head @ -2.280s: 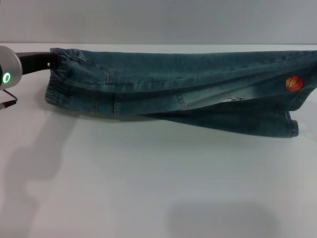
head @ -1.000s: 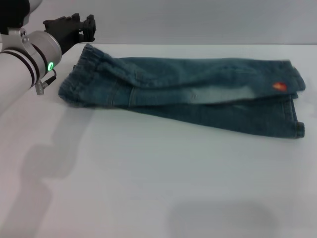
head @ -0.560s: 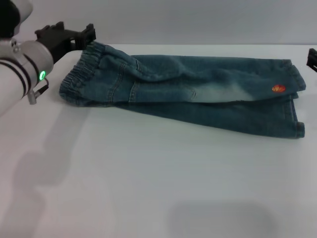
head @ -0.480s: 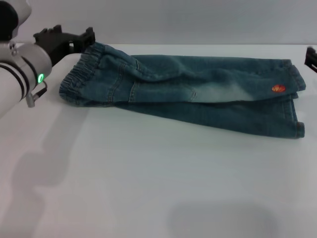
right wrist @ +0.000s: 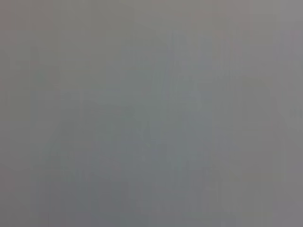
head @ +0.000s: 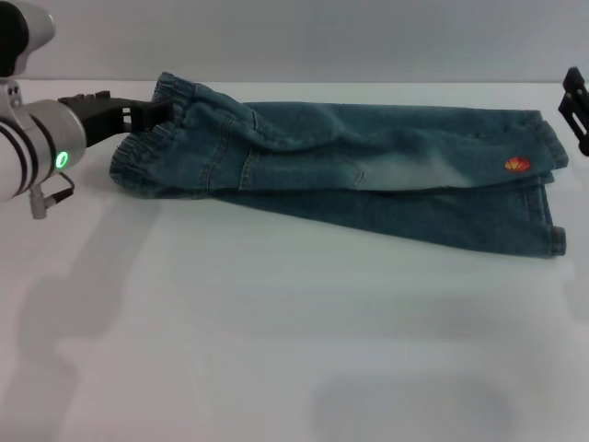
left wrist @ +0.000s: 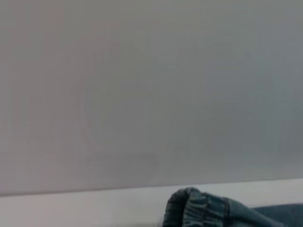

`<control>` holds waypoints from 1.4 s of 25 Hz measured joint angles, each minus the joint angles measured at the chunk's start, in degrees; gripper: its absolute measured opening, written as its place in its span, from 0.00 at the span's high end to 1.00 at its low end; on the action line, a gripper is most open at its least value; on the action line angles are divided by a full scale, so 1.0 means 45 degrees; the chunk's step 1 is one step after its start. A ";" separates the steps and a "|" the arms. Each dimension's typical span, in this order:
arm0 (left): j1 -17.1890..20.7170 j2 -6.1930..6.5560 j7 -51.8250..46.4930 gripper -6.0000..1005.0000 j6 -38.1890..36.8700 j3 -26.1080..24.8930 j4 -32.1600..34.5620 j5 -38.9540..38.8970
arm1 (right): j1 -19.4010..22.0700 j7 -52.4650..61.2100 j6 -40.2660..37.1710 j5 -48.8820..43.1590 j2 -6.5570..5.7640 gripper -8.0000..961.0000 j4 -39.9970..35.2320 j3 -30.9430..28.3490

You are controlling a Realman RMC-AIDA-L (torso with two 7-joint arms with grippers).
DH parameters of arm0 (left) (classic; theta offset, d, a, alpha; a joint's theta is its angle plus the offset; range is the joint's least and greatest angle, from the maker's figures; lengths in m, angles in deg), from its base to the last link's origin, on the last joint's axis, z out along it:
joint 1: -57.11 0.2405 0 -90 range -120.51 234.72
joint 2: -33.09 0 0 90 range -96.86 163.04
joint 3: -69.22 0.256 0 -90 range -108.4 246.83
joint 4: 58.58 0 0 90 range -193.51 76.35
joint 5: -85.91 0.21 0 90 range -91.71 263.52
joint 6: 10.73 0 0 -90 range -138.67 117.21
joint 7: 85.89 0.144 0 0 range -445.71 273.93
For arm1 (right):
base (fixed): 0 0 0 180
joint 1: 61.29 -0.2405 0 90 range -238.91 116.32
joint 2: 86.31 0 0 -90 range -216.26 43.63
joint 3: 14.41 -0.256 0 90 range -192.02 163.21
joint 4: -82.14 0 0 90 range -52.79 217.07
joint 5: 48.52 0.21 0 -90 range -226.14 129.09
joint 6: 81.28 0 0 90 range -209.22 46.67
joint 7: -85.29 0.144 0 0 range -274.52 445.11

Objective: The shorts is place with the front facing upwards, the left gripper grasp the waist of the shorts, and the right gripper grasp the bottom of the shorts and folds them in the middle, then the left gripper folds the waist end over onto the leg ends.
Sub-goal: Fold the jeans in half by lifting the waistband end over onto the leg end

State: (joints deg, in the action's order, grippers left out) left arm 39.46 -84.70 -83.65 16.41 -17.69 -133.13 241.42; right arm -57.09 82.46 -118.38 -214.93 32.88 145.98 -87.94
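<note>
The blue denim shorts (head: 368, 175) lie folded lengthwise on the white table (head: 276, 322), one leg stacked over the other. Their puckered waist (head: 138, 158) is at the left, and the straight leg ends (head: 556, 216) at the right. An orange ball print (head: 517, 166) shows near the hems. My left gripper (head: 152, 112) reaches in from the left and hovers above the waistband. The left wrist view shows that ruffled waistband (left wrist: 199, 213) low in the picture. Only a black part of my right gripper (head: 575, 106) shows at the right edge, just beyond the hems.
A plain grey wall (head: 322, 37) backs the table's far edge, close behind the shorts. The right wrist view shows only flat grey. Bare white tabletop stretches in front of the shorts.
The shorts, held stretched above the table 2.3 s ago, now lie flat. My left gripper has dropped a little but is still above the waistband. My right gripper has edged into view.
</note>
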 joint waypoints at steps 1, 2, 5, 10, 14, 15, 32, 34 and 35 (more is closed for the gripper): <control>0.0082 0.0000 0.0002 0.15 0.0183 -0.0056 -0.0188 0.0003 | 0.0011 0.0009 0.0028 0.0072 0.0004 0.23 -0.0054 0.0065; 0.0129 0.0005 0.0002 0.15 0.0298 -0.0104 -0.0297 0.0010 | 0.0034 0.0017 0.0095 0.0238 0.0012 0.24 -0.0103 0.0127; 0.0225 0.0015 0.0009 0.15 0.0998 -0.0423 -0.0579 0.0046 | 0.0014 0.0066 0.0186 0.1192 -0.0010 0.30 -0.0366 0.0299; 0.0110 0.0034 0.0024 0.15 0.1517 -0.0673 -0.0464 0.0076 | 0.0049 0.0009 0.0195 0.1660 -0.0046 0.56 -0.0472 0.0850; -0.0082 0.0047 0.0026 0.15 0.2178 -0.0917 -0.0275 0.0027 | 0.0093 -0.0007 0.0230 0.1646 -0.0044 0.66 -0.0414 0.0975; -0.0236 0.0048 0.0039 0.15 0.2549 -0.1006 -0.0066 0.0031 | 0.0097 -0.0006 0.0251 0.1649 -0.0044 0.69 -0.0406 0.1014; -0.1198 -0.0014 0.0706 0.15 0.2750 -0.1202 0.1554 -0.0263 | 0.0354 0.0062 0.0968 0.1713 -0.0062 0.99 0.0059 0.1234; -0.1266 -0.0016 0.1007 0.15 0.2665 -0.1202 0.1645 -0.0596 | 0.0375 0.0064 0.1049 0.1710 -0.0063 0.99 0.0133 0.1239; -0.1288 -0.0016 0.1178 0.15 0.2646 -0.1203 0.1654 -0.0783 | 0.0402 0.0064 0.1181 0.1706 -0.0063 0.99 0.0196 0.1241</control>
State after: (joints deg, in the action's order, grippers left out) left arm 33.67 -84.77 -78.35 28.31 -23.11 -125.69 237.90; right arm -55.28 82.75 -113.06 -207.25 32.60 146.86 -82.35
